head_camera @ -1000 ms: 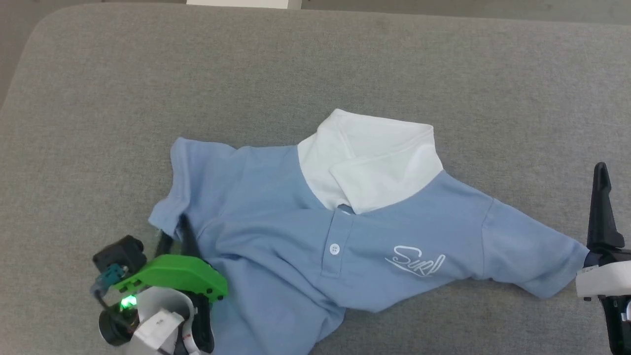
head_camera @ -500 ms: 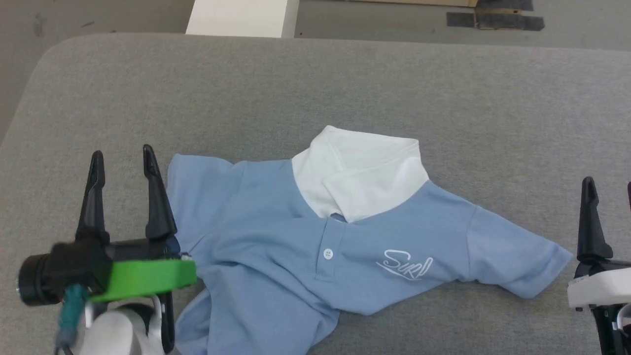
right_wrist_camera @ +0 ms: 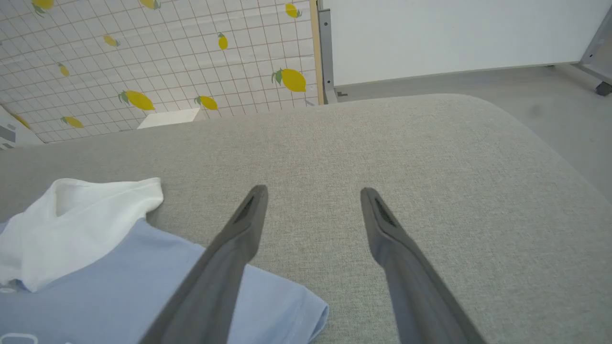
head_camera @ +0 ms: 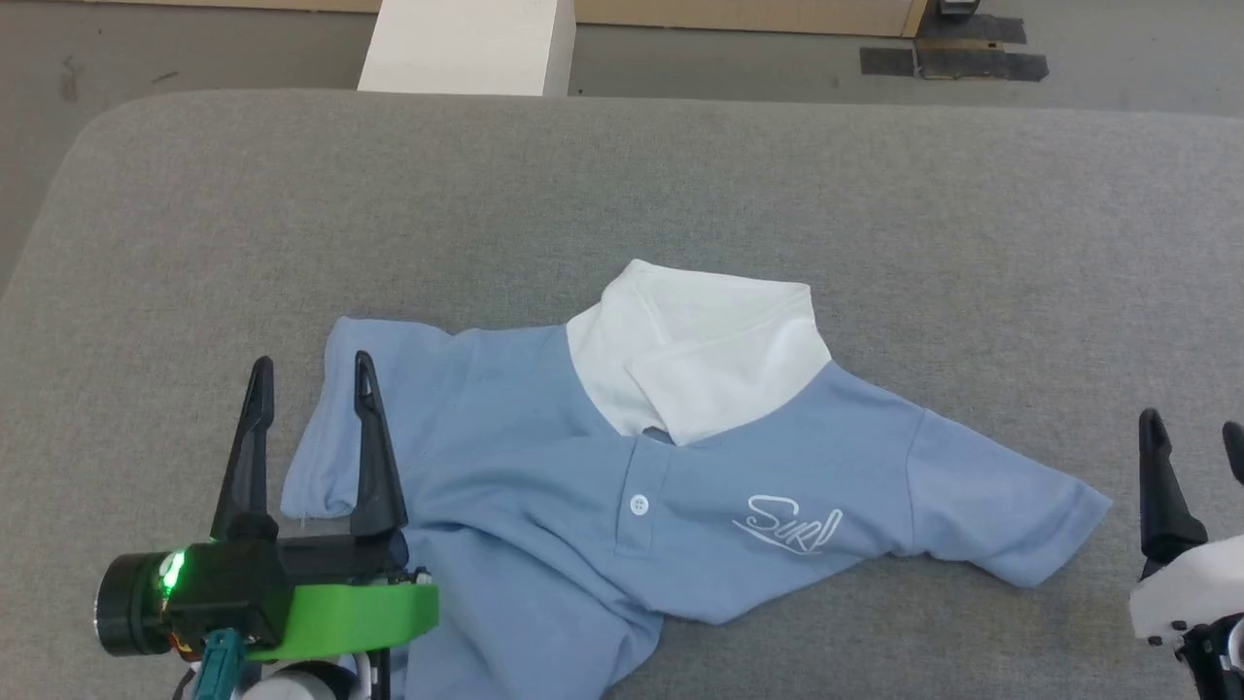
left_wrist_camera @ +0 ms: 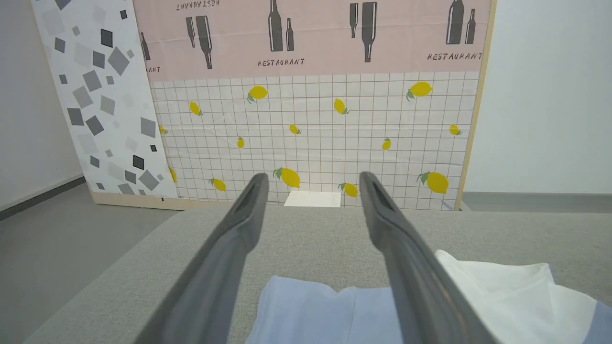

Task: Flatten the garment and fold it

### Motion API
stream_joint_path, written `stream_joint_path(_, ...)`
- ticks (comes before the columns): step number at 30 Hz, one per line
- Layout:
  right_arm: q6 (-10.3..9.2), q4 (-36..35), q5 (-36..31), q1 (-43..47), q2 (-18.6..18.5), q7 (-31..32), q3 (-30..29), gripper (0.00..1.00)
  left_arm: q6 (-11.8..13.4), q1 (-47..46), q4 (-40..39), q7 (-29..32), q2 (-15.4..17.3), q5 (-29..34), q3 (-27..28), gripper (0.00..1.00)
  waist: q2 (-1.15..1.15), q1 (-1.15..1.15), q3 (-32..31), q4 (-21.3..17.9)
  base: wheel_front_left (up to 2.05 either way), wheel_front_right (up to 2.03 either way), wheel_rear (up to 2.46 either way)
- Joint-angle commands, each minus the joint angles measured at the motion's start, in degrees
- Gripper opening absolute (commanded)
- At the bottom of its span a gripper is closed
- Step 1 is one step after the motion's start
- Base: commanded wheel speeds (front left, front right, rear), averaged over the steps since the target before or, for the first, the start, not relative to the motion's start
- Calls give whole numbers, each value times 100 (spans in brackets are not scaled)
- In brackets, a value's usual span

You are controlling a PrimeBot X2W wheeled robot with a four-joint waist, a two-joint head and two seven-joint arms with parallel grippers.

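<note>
Left gripper (head_camera: 312,362) is now raised, its two fingers parted and holding nothing; one second ago it was down on the shirt (head_camera: 544,525) near the sleeve (head_camera: 316,467) on the robot's left. It has let go and come up: one finger stands over this sleeve, the other over the grey cushion (head_camera: 622,194). The head camera has tilted too, so I judge the shirt itself hardly moved. It lies mid-cushion, front up, white collar (head_camera: 700,360) far from the robot, its lower part still crumpled at the near edge. Right gripper (head_camera: 1193,423) waits open and empty just beside the other sleeve (head_camera: 1001,506). Flattening is not finished; the hem needs pulling straight before any fold
</note>
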Motion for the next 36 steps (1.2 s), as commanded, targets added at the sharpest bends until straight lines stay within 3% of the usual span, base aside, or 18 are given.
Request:
stream_joint_path(1,-9,37,-98,-63,1,299,-35,100,-79,12,19,-22,-57,54,26,100,0,0,74,18,0,0,0)
stream_joint_path(6,-9,186,-381,-84,1,1291,69,100,-238,-104,78,-22,-163,104,48,100,0,0,264,60,0,0,0)
stream_joint_path(14,-9,885,-432,-341,1,1860,144,100,-417,-305,177,-22,-313,177,101,100,0,0,490,204,0,0,0)
stream_joint_path(15,-9,973,-399,-382,1,1893,163,93,-432,-321,188,-22,-328,186,104,100,0,0,502,219,0,0,0)
stream_joint_path(16,-9,1046,-380,-442,1,1904,172,36,-445,-337,202,-22,-348,194,107,100,0,0,518,246,0,0,0)
stream_joint_path(17,-9,1082,-376,-501,1,1897,173,0,-455,-346,213,-22,-364,201,111,100,0,0,524,262,0,0,0)
stream_joint_path(20,-9,1055,-444,-714,-29,1881,191,0,-461,-357,219,-22,-411,227,134,100,0,0,543,306,0,0,0)
stream_joint_path(23,-9,940,-516,-999,-345,1972,224,0,-474,-359,193,-22,-463,234,149,100,0,0,589,353,0,0,0)
stream_joint_path(30,-9,715,-706,-2221,-2138,2199,-129,0,-561,-534,130,-23,-580,247,102,100,0,0,986,551,0,0,0)
stream_joint_path(33,-9,893,-728,-2484,-2515,2085,-162,0,-594,-613,162,-23,-610,230,57,100,0,0,1124,594,0,0,0)
stream_joint_path(36,-9,1247,-764,-2646,-2631,1998,-204,0,-623,-711,228,-23,-635,216,11,100,0,0,1242,617,0,0,0)
